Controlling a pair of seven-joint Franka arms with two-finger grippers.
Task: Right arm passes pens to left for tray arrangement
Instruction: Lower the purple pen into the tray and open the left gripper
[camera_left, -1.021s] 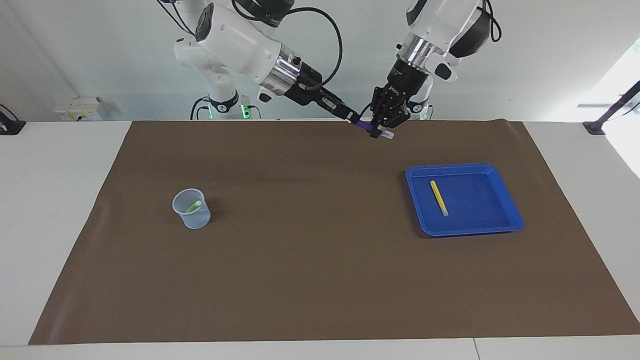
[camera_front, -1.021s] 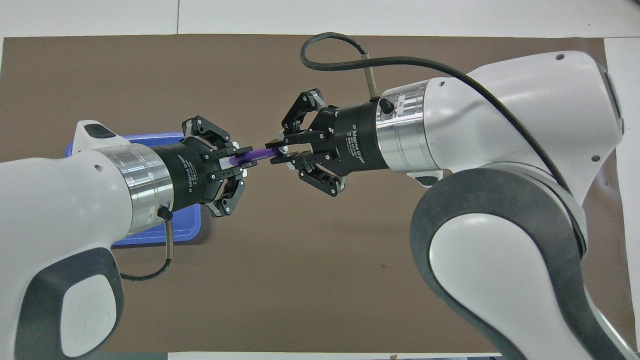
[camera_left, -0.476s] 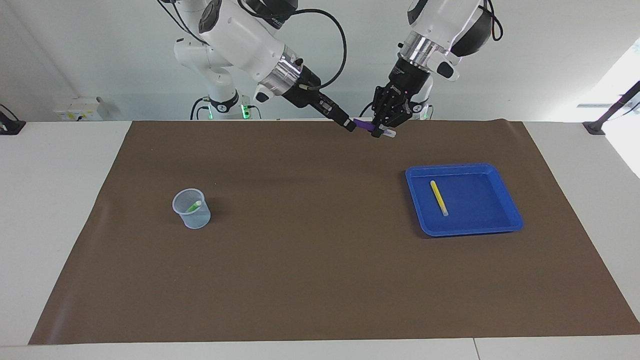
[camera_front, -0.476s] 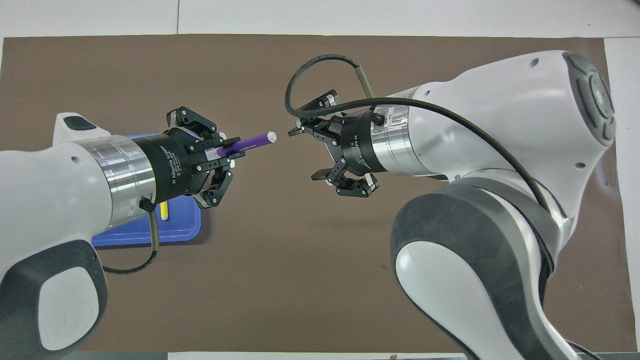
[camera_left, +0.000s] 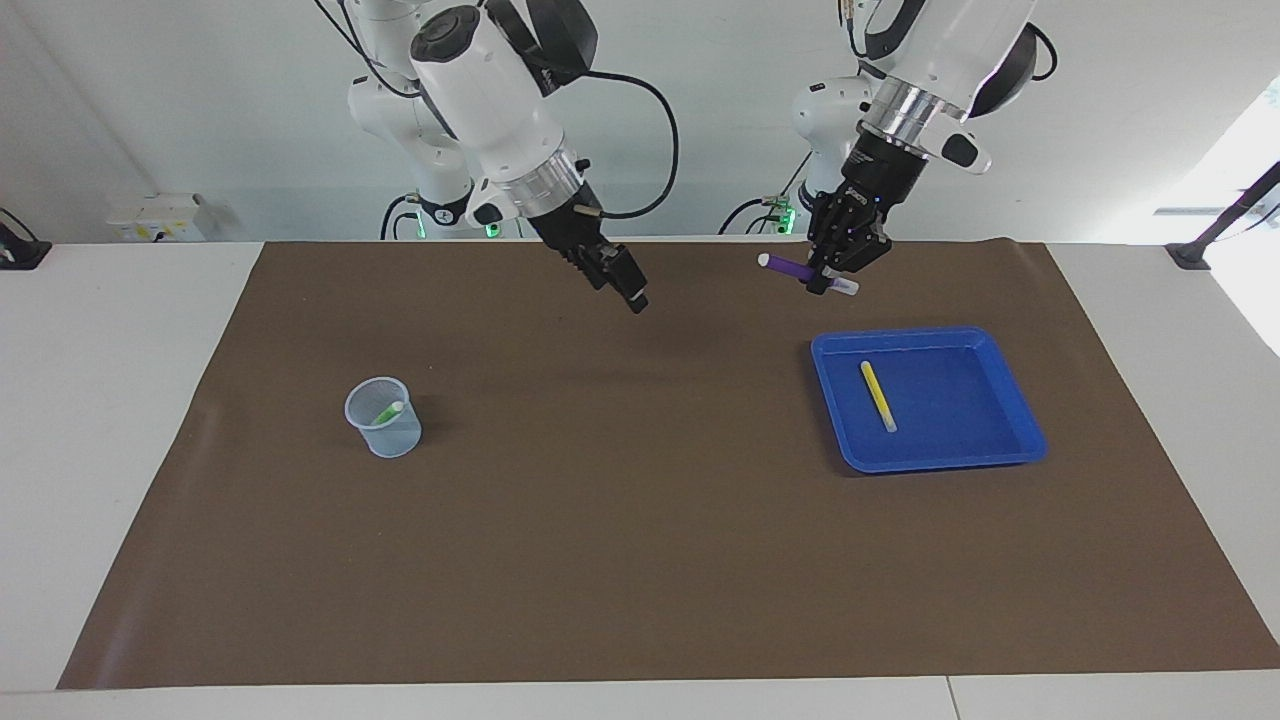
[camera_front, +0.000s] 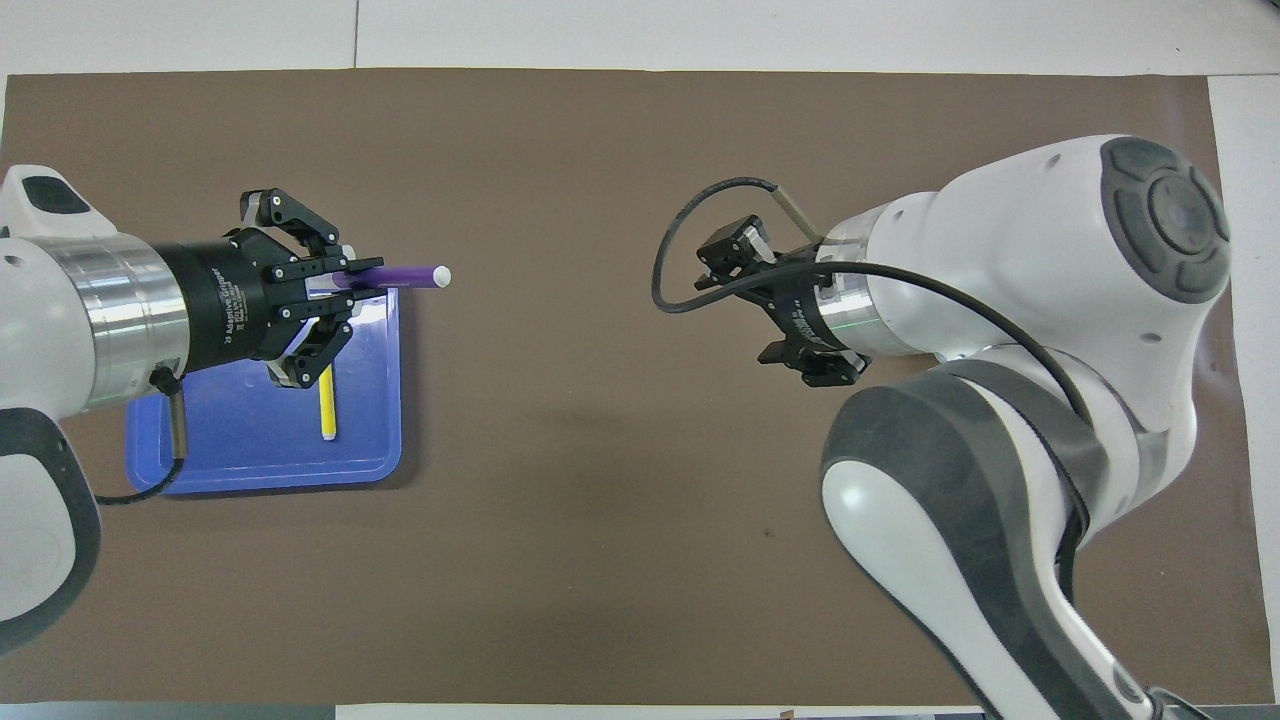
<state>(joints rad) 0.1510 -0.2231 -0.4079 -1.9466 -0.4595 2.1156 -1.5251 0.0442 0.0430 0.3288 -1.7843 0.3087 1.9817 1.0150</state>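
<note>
My left gripper (camera_left: 822, 272) (camera_front: 345, 285) is shut on the purple pen (camera_left: 785, 267) (camera_front: 400, 275), which lies level in the air with its whitish tip toward the table's middle. It hangs over the rim of the blue tray (camera_left: 960, 400) (camera_front: 370, 440). A yellow pen (camera_left: 878, 396) (camera_front: 327, 415) lies in the tray. A green pen (camera_left: 389, 411) leans in the pale mesh cup (camera_left: 383, 418) that stands toward the right arm's end. My right gripper (camera_left: 632, 293) (camera_front: 752, 300) is open and holds nothing, raised over the mat's middle.
A brown mat (camera_left: 640, 560) covers most of the white table. The right arm's bulk hides the cup in the overhead view. Open mat lies between the cup and the tray.
The right gripper opened and let go of the purple pen, then drew back toward the cup's end. The left gripper carried the pen away toward the tray.
</note>
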